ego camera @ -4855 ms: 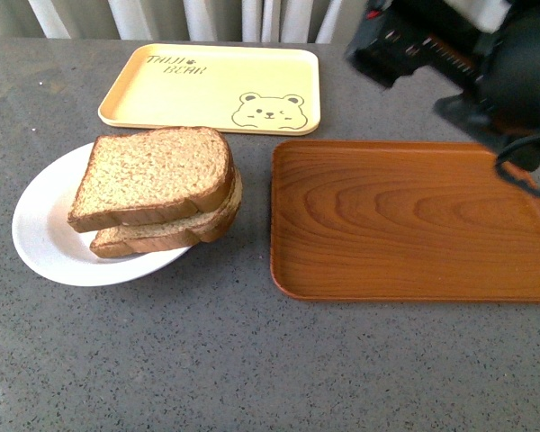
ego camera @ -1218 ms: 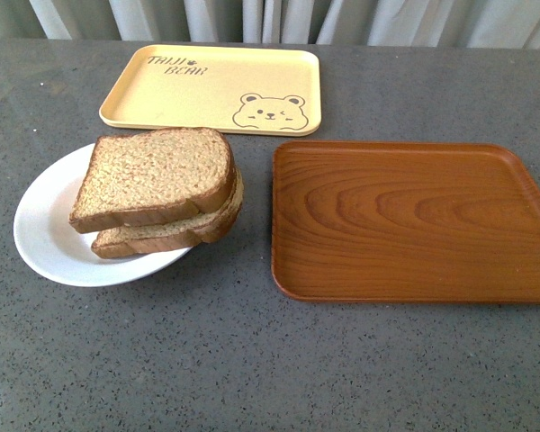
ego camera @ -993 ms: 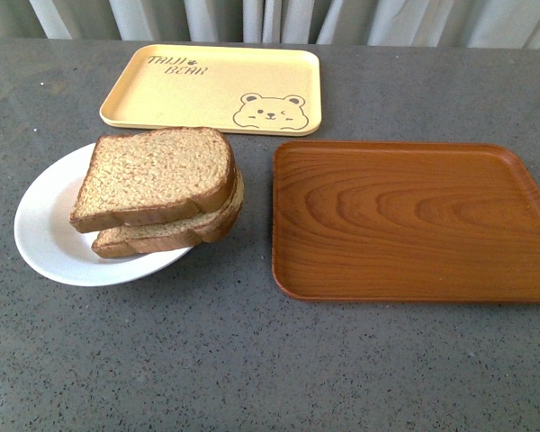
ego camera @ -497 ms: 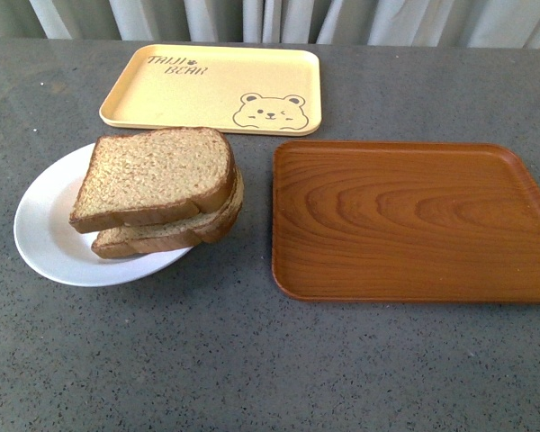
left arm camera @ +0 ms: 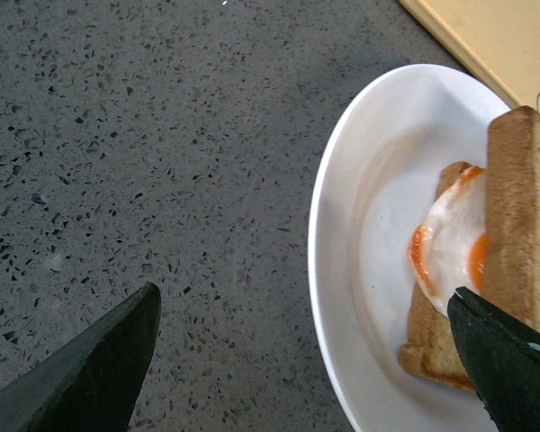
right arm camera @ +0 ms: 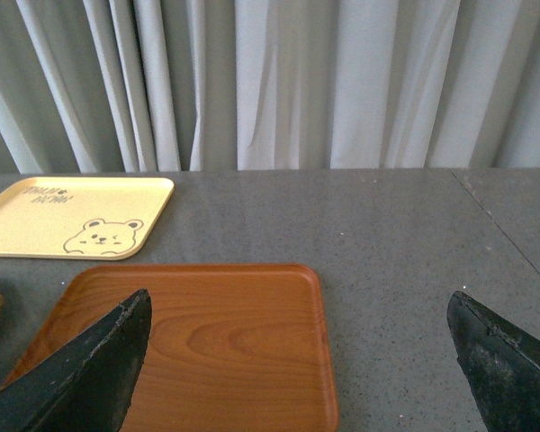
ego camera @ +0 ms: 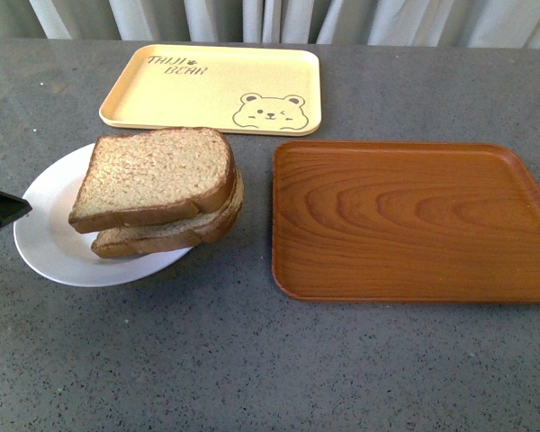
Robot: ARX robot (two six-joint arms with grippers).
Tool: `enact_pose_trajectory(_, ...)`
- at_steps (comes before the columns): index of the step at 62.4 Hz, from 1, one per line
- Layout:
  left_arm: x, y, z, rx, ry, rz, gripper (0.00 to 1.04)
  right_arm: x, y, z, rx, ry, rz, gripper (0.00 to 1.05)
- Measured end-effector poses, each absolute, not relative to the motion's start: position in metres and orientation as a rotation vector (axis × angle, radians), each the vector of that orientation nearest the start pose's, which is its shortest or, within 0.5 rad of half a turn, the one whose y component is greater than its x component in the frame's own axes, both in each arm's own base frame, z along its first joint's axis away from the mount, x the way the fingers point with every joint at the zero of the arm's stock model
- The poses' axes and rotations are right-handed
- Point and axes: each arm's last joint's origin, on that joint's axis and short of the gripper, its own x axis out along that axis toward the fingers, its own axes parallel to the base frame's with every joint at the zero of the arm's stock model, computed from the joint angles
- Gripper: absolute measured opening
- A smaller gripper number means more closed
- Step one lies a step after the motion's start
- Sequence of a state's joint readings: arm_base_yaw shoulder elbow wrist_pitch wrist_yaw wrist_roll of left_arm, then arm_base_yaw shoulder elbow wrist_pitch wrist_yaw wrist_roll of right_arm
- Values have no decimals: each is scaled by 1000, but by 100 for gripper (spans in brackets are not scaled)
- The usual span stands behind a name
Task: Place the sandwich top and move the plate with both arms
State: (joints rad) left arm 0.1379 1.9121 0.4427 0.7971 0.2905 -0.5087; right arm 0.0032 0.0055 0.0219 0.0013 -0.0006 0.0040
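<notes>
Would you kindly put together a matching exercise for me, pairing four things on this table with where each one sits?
Things:
1. sandwich top
2. fried egg
3. yellow bear tray
4. wood-grain tray

Places:
A. brown, to the right of the plate in the front view
B. farthest back, next to the curtain
C. uppermost in the stack on the plate
D. white and orange, tucked under the sandwich top

Pairs: 1-C, 2-D, 3-B, 4-A
</notes>
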Motion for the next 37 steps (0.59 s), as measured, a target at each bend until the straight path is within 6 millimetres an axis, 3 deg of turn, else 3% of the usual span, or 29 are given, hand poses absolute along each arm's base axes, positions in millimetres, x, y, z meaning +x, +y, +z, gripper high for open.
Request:
enact_pose_trajectory(11,272,31,45,-679,706,24,96,97,0,171,4,-18,4,96)
enact_pose_trajectory(37,285,27,42,-747,697,21,96,97,0,171,4,-18,4,96)
